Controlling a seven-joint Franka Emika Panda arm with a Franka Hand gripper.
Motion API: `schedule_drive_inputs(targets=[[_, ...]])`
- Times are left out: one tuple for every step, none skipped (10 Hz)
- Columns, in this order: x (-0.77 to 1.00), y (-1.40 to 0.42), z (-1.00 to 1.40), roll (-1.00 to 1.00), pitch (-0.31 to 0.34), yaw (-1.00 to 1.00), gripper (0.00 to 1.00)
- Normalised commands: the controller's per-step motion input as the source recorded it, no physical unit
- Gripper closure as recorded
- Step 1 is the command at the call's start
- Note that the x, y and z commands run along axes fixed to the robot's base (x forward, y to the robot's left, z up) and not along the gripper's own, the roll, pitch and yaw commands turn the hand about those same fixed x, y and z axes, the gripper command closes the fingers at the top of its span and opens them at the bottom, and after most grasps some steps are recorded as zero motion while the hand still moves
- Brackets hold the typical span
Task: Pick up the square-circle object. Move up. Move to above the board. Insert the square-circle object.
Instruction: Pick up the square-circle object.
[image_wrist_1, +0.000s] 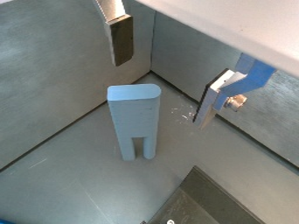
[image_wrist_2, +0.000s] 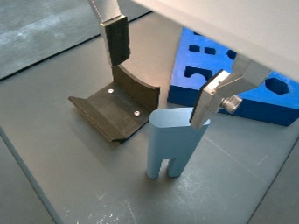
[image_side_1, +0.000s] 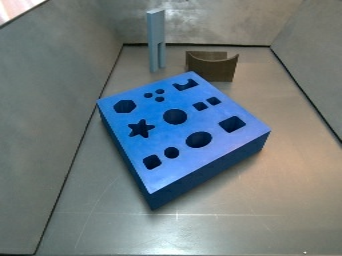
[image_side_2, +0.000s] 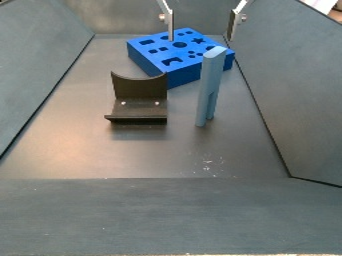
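Standing upright on the grey floor, prongs down, the square-circle object (image_side_2: 209, 88) sits just beside the board (image_side_2: 156, 58) and near the fixture (image_side_2: 136, 97). The gripper (image_wrist_2: 163, 72) hangs above it with its jaws spread wide, holding nothing, one finger (image_wrist_2: 115, 39) over the fixture side and the other over the board side; the block's rounded top (image_wrist_1: 133, 94) sits below the gap, untouched.
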Motion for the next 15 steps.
schedule_drive_inputs(targets=[[0.0, -0.02, 0.0, 0.0, 0.0, 0.0, 0.0], [0.0, -0.02, 0.0, 0.0, 0.0, 0.0, 0.0], [-0.02, -0.05, 0.0, 0.0, -0.006, 0.05, 0.0], [0.0, -0.03, -0.1, -0.07, 0.0, 0.07, 0.0], [-0.02, -0.01, -0.17, -0.09, -0.011, 0.13, 0.0], [-0.03, 0.0, -0.18, -0.12, -0.017, 0.15, 0.0], [0.0, 0.0, -0.21, -0.09, -0.001, 0.16, 0.0], [-0.03, 0.0, -0.26, -0.08, 0.0, 0.38, 0.0], [-0.07, 0.0, -0.28, -0.12, 0.0, 0.83, 0.0], [-0.03, -0.02, -0.27, -0.1, 0.0, 0.92, 0.0], [0.0, -0.03, -0.25, -0.09, 0.0, 0.96, 0.0], [-0.17, -0.02, -0.16, -0.1, -0.051, 0.48, 0.0], [-0.04, 0.0, 0.0, 0.0, -0.02, 0.06, 0.0], [0.0, 0.0, 0.0, -0.01, 0.0, 0.0, 0.0], [0.0, 0.0, -0.15, -0.1, 0.0, 0.13, 0.0]])
